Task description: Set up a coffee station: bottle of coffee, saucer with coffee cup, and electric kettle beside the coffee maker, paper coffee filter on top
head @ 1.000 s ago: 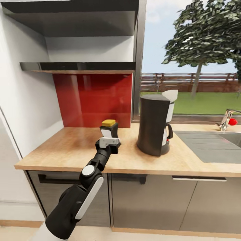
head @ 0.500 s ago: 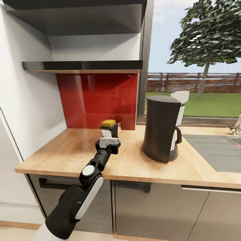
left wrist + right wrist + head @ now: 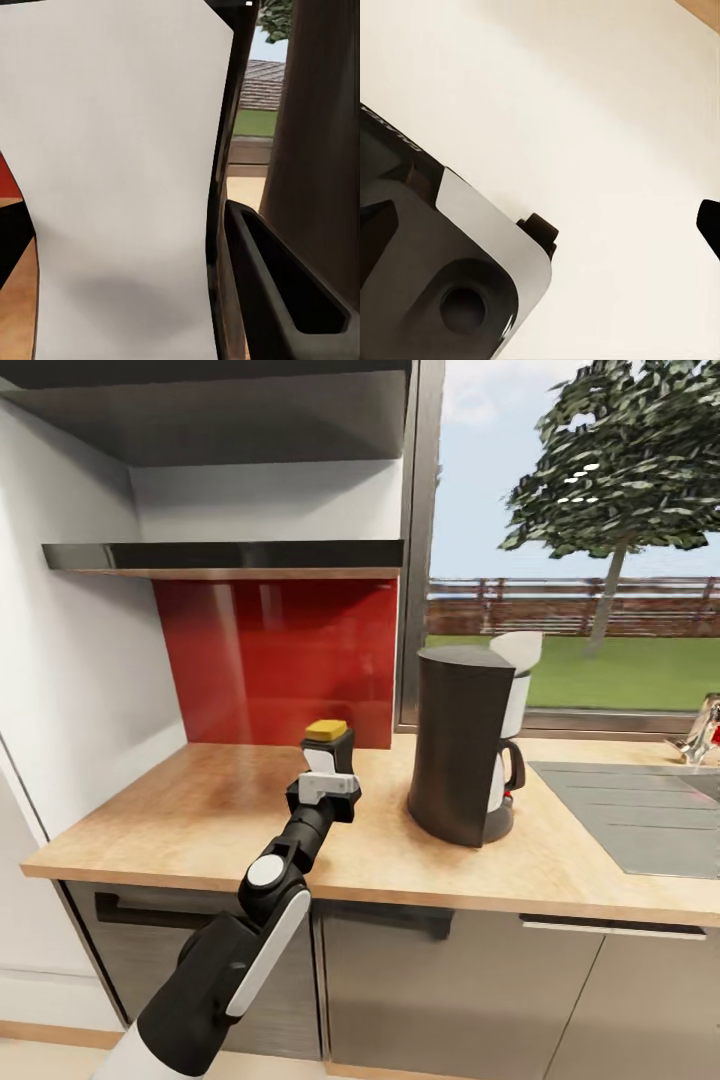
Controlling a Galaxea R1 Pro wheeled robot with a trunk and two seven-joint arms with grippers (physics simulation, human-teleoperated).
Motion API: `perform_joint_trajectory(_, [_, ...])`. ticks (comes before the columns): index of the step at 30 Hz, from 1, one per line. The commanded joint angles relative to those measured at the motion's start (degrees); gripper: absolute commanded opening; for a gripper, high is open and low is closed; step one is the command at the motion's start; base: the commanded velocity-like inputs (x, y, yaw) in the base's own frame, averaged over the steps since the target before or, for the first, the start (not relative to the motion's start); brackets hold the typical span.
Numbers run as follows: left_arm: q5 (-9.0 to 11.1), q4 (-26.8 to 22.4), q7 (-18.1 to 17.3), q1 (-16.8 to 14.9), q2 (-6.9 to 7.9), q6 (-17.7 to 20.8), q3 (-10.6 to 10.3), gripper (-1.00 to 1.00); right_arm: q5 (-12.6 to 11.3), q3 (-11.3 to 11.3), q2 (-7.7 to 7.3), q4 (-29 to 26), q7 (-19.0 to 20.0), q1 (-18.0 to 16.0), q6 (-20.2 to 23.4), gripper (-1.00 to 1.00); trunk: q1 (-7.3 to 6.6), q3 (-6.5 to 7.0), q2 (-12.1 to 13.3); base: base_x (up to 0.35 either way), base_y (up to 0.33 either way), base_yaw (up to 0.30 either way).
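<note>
Gripping the small dark yellow-capped bottle of coffee [image 3: 329,748] in left hand [image 3: 322,785], upright above light wood countertop [image 3: 200,810], tall dark grey coffee maker [image 3: 465,745] alongside, nearer the window.

Head view. The surface [image 3: 200,810] spans the middle of the frame. At centre, the bottle of coffee [image 3: 328,745] sits between the fingers of the left gripper [image 3: 325,782], above the surface. The coffee maker [image 3: 465,745] stands on the surface right of the bottle, with a paper coffee filter [image 3: 516,649] on top. The kitchen shelf [image 3: 225,556] hangs at upper left; the sink [image 3: 640,815] lies at right.
</note>
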Motion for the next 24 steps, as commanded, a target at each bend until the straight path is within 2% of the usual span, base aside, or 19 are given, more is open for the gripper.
perform_joint_trajectory(1, [0.4,0.0,0.4,-0.1,0.02,0.2,-0.1,-1.00,-0.6,0.4,0.00,0.1,0.3,0.0,-0.2,1.00,0.00,-0.07,0.0,0.000,-0.199,0.000])
perform_joint_trajectory(8, [0.4,0.3,0.5,0.0,-0.01,0.2,-0.3,-1.00,-0.6,0.4,0.00,0.1,0.3,0.0,-0.2,1.00,0.00,-0.07,0.0,0.000,-0.251,0.000])
perform_joint_trajectory(16, [0.4,1.6,0.5,0.0,-0.01,0.1,-0.3,-1.00,-0.6,0.4,0.00,0.1,0.3,-0.1,-0.2,1.00,0.00,-0.07,0.0,-0.022,-0.045,0.000])
perform_joint_trajectory(20, [0.3,3.1,0.4,0.0,-0.06,-1.6,-0.4,-1.00,-0.6,0.5,0.00,0.1,0.3,0.0,-0.2,1.00,0.00,-0.07,0.0,-0.066,-0.032,0.000])
perform_joint_trajectory(24, [0.2,6.1,0.4,0.0,-0.10,-5.5,-2.5,-1.00,-0.6,0.5,0.00,0.1,0.3,0.0,-0.2,1.00,0.00,-0.07,0.0,-0.012,-0.006,0.000])
